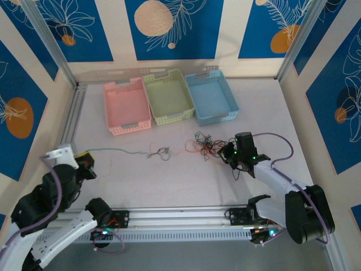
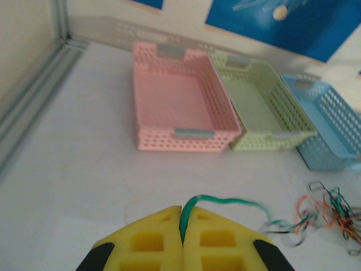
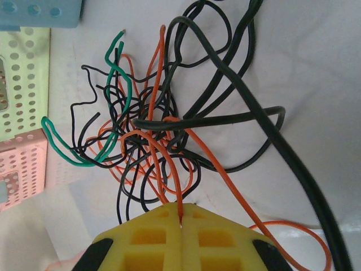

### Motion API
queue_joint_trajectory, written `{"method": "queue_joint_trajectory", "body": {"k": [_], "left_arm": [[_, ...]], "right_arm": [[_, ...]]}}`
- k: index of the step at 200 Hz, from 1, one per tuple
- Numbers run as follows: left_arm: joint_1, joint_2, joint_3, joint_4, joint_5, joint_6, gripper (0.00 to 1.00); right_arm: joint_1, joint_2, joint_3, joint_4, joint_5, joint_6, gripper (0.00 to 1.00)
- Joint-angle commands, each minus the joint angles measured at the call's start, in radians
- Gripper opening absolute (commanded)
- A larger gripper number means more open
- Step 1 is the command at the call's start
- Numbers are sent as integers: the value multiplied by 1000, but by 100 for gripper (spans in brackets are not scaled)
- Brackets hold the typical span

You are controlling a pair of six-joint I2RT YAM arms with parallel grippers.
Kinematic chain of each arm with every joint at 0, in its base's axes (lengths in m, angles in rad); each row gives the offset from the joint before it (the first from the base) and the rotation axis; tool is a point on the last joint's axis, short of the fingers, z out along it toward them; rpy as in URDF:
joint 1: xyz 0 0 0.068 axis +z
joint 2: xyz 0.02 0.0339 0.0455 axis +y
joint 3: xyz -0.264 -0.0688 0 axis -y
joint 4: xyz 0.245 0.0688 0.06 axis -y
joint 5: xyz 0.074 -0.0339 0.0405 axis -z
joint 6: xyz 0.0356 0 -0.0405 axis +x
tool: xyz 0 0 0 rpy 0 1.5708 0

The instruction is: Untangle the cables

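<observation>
Fingers: my left fingers (image 2: 169, 226) are pressed together on the green cable (image 2: 225, 199); my right fingers (image 3: 169, 223) pinch 1 orange cable (image 3: 179, 192) beside the tangle (image 3: 146, 135).
Risk: pulling apart may cinch the knot, or thin strands may slip from my pinch.
Table: white table (image 1: 169, 186), smooth; pink basket (image 1: 131, 128), green basket (image 1: 171, 118) and blue basket (image 1: 217, 117) behind the tangle.
Room: blue patterned wall panels (image 1: 84, 28), aluminium frame (image 1: 70, 118).

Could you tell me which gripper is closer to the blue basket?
Right. The right gripper, shut on an orange cable, sits in front of the blue basket; the left gripper, holding a green cable, is far off to the left.
</observation>
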Motion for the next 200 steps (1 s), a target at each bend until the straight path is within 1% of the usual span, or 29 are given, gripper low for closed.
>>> {"method": "queue_joint_trajectory", "body": {"k": [1, 23, 43, 53, 91, 111, 121, 137, 160, 181, 200], "left_arm": [[10, -53, 65, -103, -139, 28, 0], [9, -79, 102, -147, -174, 30, 0], [7, -87, 109, -152, -157, 36, 0], [7, -85, 119, -160, -167, 44, 0], [-12, -78, 278, -238, -309, 139, 0], [-41, -71, 346, -273, -342, 147, 0], [-58, -73, 340, -249, -305, 148, 0], [-76, -68, 283, -189, -206, 152, 0], [-78, -37, 191, -81, -65, 159, 0], [-77, 25, 123, 26, 72, 175, 0], [-77, 105, 98, 99, 177, 180, 0]], "right_arm": [[-5, -11, -11, -6, 15, 22, 0], [-5, -10, -11, -9, 18, 23, 0], [-5, -10, -8, -11, 19, 22, 0], [-4, -10, -11, -12, 22, 26, 0], [-7, -15, -14, -17, 29, 32, 0], [-7, -12, -17, -11, 30, 35, 0], [-4, -6, -14, -9, 29, 32, 0], [-1, -5, -10, -13, 31, 30, 0], [1, -1, -8, -12, 29, 26, 0], [9, 5, -3, -9, 26, 20, 0], [16, 7, -2, -2, 30, 17, 0]]}}
